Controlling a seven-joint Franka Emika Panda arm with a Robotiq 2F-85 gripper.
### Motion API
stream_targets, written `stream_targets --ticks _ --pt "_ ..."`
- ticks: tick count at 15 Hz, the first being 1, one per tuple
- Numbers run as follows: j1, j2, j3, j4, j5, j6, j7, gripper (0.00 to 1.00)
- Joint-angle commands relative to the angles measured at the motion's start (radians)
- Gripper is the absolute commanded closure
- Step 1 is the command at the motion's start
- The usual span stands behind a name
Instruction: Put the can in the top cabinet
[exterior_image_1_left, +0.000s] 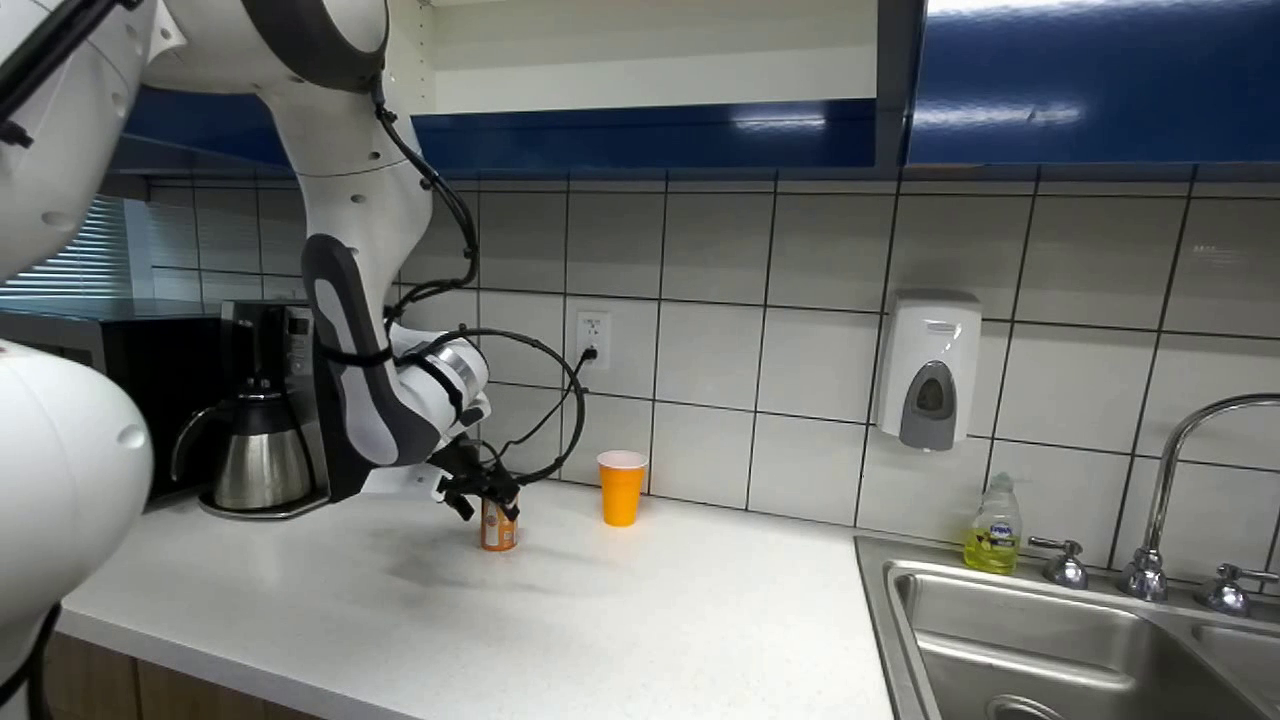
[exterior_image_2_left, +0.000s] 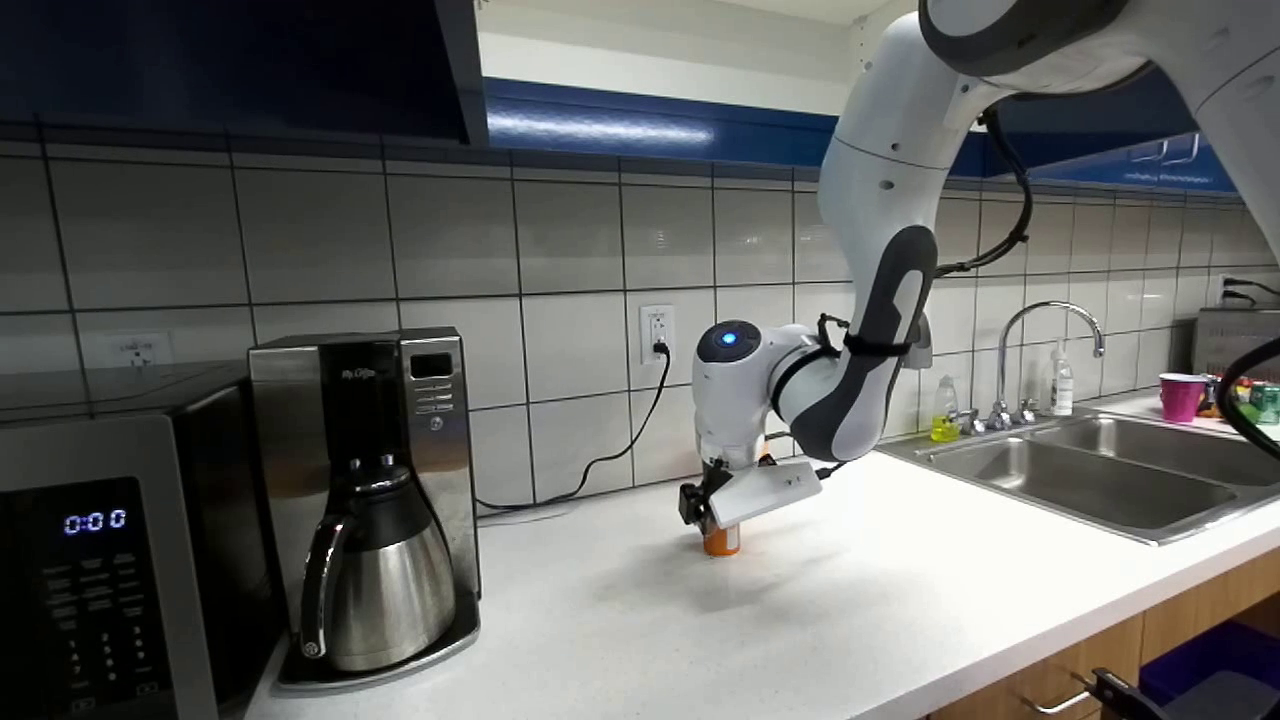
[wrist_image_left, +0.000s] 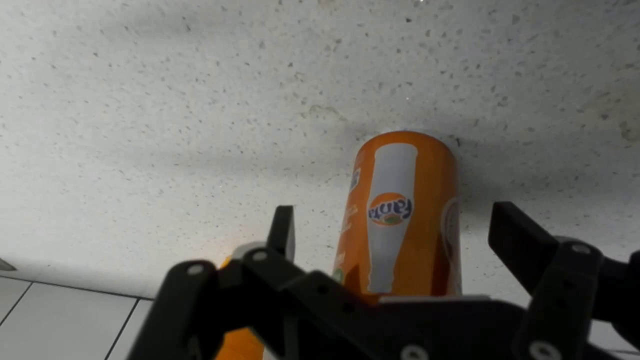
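Okay, gripper is released: black fingers spread wide, one on each side of the orange Fanta can, with bare countertop showing between each finger and the can in the wrist view. Can stands upright on that white speckled countertop, upper part hidden by the gripper in both exterior views. Orange cup, white inside, stands near the can, apart from it, close to the tiled backsplash. Wall outlet has a black cord plugged in. Higher up: top cabinet, pale interior exposed, glossy blue lower edge. To one side, coffee maker with steel carafe on its base, microwave beside it, display reading 0:00. Other side: steel double-basin sink, dish soap bottle at its back edge, wall-mounted soap dispenser. Farthest, in an exterior view, magenta cup past the sink.
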Motion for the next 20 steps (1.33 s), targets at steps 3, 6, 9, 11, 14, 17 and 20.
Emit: stream_targets --ticks 3,6,9,11,14,17,20 --pt "0.023 0.033 -0.026 0.049 -0.122 -0.009 0.160 0.00" --pt "0.026 0.044 -0.027 0.063 -0.158 -0.015 0.205 0.14" --pt "0.026 0.056 -0.025 0.077 -0.192 -0.016 0.244 0.42" --pt "0.027 0.060 -0.025 0.084 -0.213 -0.016 0.270 0.58" --pt "0.024 0.061 -0.025 0.087 -0.240 -0.015 0.302 0.61" --pt "0.015 0.044 -0.026 0.072 -0.225 -0.012 0.293 0.61" --pt "0.009 -0.009 -0.030 0.035 -0.168 -0.015 0.232 0.61"
